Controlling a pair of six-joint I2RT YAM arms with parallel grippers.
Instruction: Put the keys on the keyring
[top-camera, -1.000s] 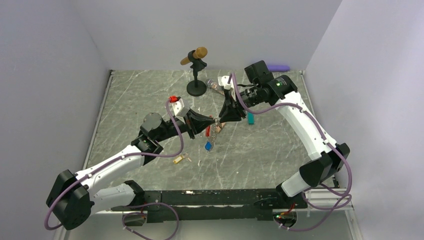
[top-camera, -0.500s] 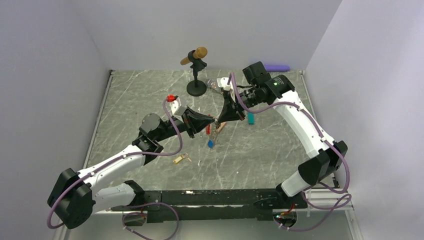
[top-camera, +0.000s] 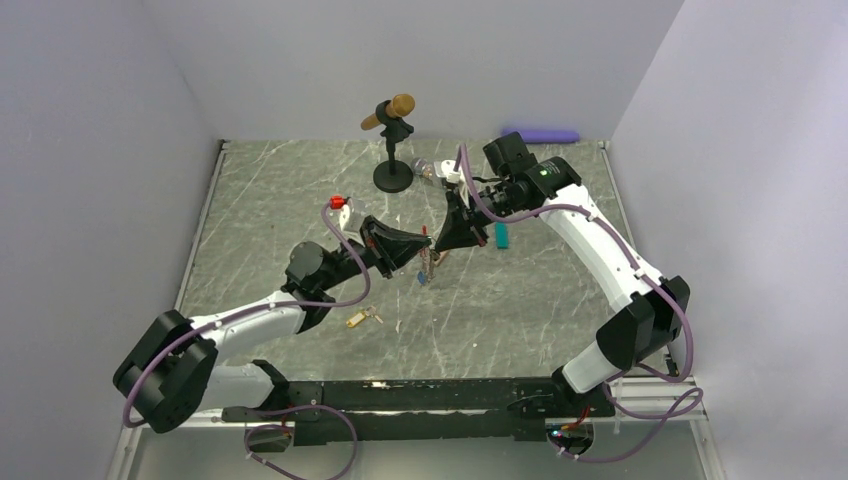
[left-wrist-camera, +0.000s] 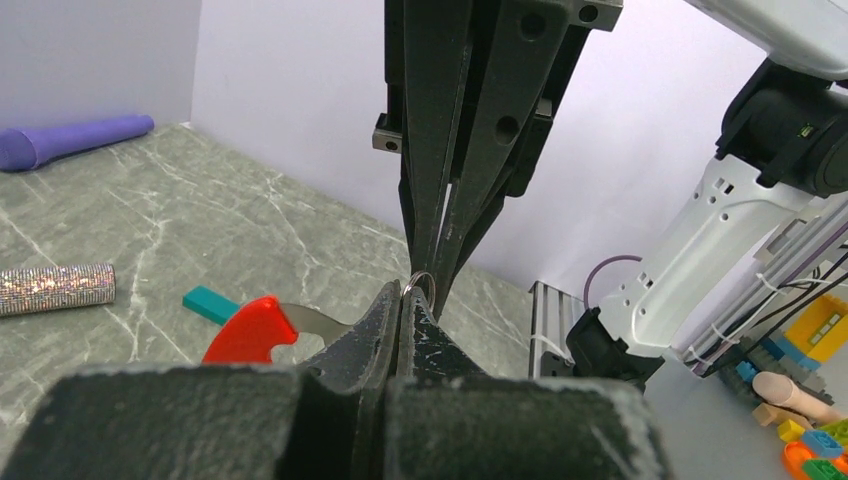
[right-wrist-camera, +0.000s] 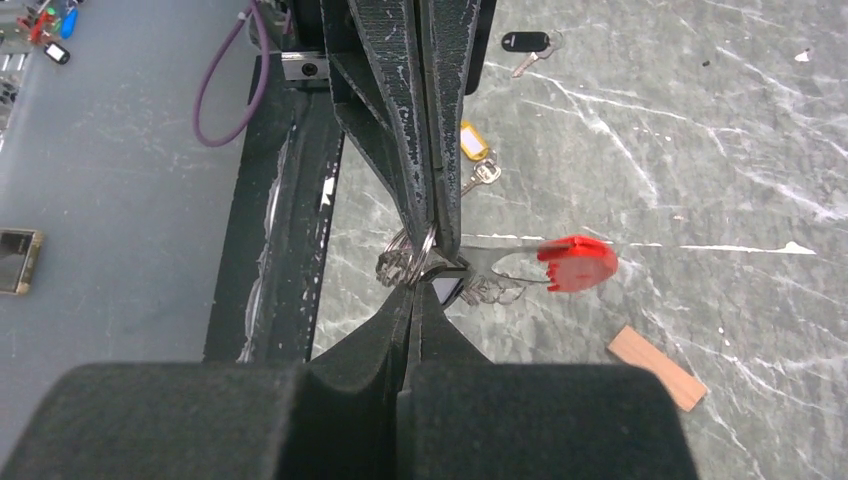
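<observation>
Top view: the left end effector (top-camera: 422, 247) and right end effector (top-camera: 440, 240) meet tip to tip over the grey marble table (top-camera: 560, 300). The red-clip, silvery-coil keyring (top-camera: 427, 262) dangles between them, and a small blue-tagged key (top-camera: 422, 279) seems to be hanging on it already.

Left wrist: its fingers are pressed together on the keyring's wire loop.

Right wrist: its fingers are together too, on the loop or the blue tag, can't tell which. The yellow-tagged key (right-wrist-camera: 470, 145) and black-tagged key (right-wrist-camera: 527, 42) lie loose on the table, so I'd guess one on, two to go.

High rear camera looks down; wrist cameras, apparently face-to-face, closely share the keyring (right-wrist-camera: 575, 263).
</observation>
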